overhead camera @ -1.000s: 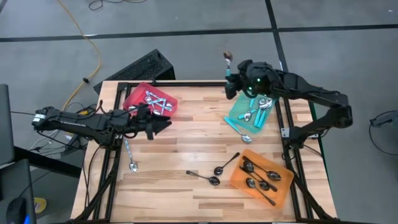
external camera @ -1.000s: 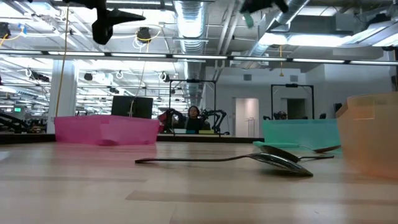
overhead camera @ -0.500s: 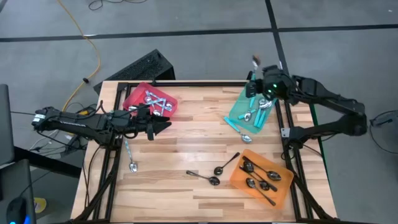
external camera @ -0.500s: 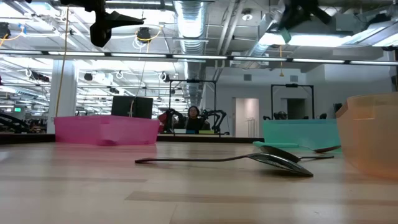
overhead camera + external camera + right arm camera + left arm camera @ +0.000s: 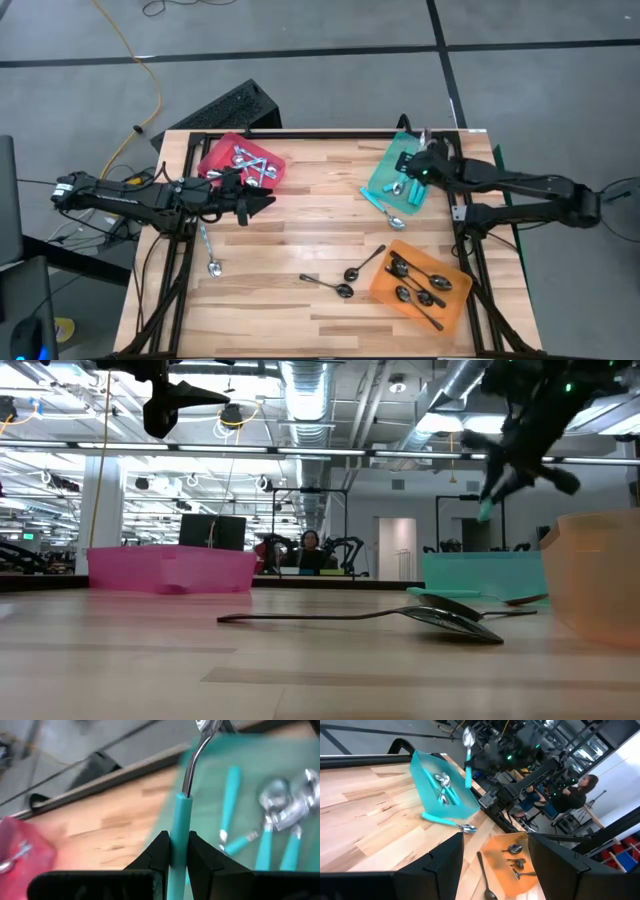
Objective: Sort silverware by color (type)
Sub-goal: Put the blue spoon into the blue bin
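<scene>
At 9 o'clock of the table [image 5: 300,225] the left gripper [image 5: 262,204] waits in the air, beside the red tray [image 5: 215,160], which holds silver spoons [image 5: 250,162]; its fingers stand apart with nothing between them. One more silver spoon [image 5: 207,250] lies on the left edge of the table, at about 8 o'clock. Near 6 o'clock two black spoons [image 5: 345,278] lie loose on the wood. At 4 o'clock the orange tray [image 5: 385,290] holds more black spoons [image 5: 418,283]. Toward 2 o'clock stands the teal tray [image 5: 385,172] with teal-handled spoons [image 5: 272,835] inside, and another teal-handled spoon [image 5: 381,209] rests on the wood just beside it. Above this tray the right gripper [image 5: 175,851] is closed on the handle of a lifted teal-handled spoon [image 5: 181,810], whose bowl points away from the fingers [image 5: 200,854].
</scene>
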